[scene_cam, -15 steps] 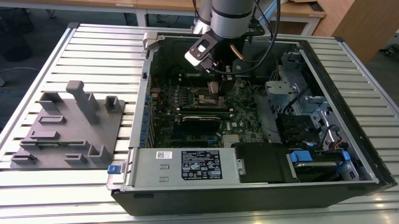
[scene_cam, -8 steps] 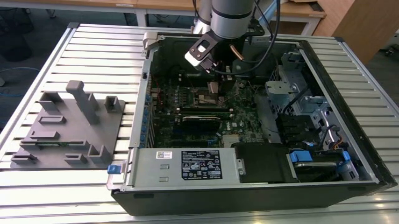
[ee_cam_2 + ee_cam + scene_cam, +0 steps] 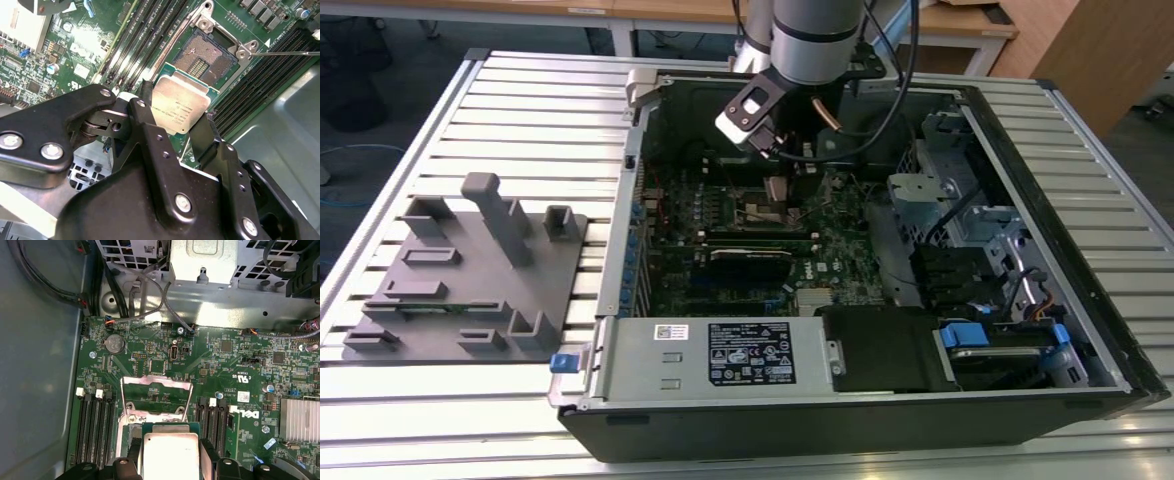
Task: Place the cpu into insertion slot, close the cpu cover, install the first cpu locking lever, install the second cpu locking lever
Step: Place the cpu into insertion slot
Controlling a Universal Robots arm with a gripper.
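The cpu point(image 3: 181, 106), a flat square chip with a dull silver top, is clamped by its edges between my black fingers point(image 3: 144, 100). My gripper point(image 3: 175, 114) is shut on it and holds it just above the green board, beside the insertion slot point(image 3: 206, 56). The slot's dark pin field lies bare. In the first wrist view the cpu point(image 3: 170, 447) hangs in front of the cpu cover point(image 3: 156, 381), a thin silvery frame that stands raised. In the exterior view my gripper point(image 3: 774, 188) hovers inside the computer case over the insertion slot point(image 3: 765, 212). A thin lever rod point(image 3: 292, 52) sticks out beside the slot.
Long black memory slots point(image 3: 150, 30) flank the socket on both sides. A finned heat sink point(image 3: 300, 420) and cables point(image 3: 145, 295) are close by. The case walls, a drive cage point(image 3: 947, 200) and the power supply point(image 3: 714, 355) box the board in. A grey fixture block point(image 3: 467, 270) stands on the table at the exterior view's left.
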